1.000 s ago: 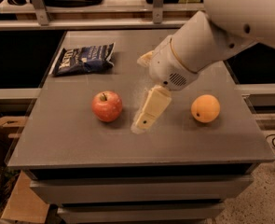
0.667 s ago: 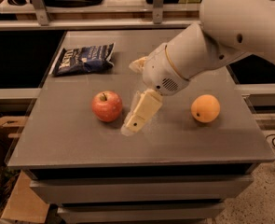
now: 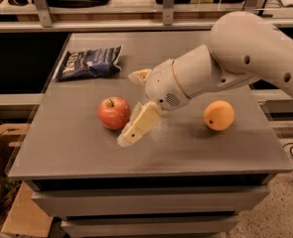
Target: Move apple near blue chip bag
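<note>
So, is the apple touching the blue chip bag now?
Apart. The camera view shows bare table between the apple and the blue chip bag; the gripper is low beside the apple.

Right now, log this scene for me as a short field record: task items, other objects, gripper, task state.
surface: grey table
apple: red, stem up, left of centre in the view
blue chip bag: lying flat at the far left, apart from the apple
orange fruit: on the right side, nothing touching it
gripper: low, close beside the apple's right side, jaws open, holding nothing
task state: apple not yet near the bag
</note>
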Motion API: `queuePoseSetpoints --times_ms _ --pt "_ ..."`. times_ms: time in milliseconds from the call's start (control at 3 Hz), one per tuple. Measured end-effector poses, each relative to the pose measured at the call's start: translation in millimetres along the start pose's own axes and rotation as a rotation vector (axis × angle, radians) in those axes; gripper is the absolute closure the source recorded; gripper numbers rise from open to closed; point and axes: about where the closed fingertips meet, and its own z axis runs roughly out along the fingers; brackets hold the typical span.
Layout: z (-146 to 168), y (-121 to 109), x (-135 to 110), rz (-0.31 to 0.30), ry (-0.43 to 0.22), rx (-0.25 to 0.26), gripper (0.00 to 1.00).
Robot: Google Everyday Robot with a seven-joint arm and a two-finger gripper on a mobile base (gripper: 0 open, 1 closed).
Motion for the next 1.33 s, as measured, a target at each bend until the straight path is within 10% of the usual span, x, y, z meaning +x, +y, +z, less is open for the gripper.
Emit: queuePoseSetpoints --times_ms 667,1333 --pt "20 -11 0 -0.008 -0.05 0.029 0.0" --pt "35 -15 2 -0.011 -0.055 0.02 0.39"
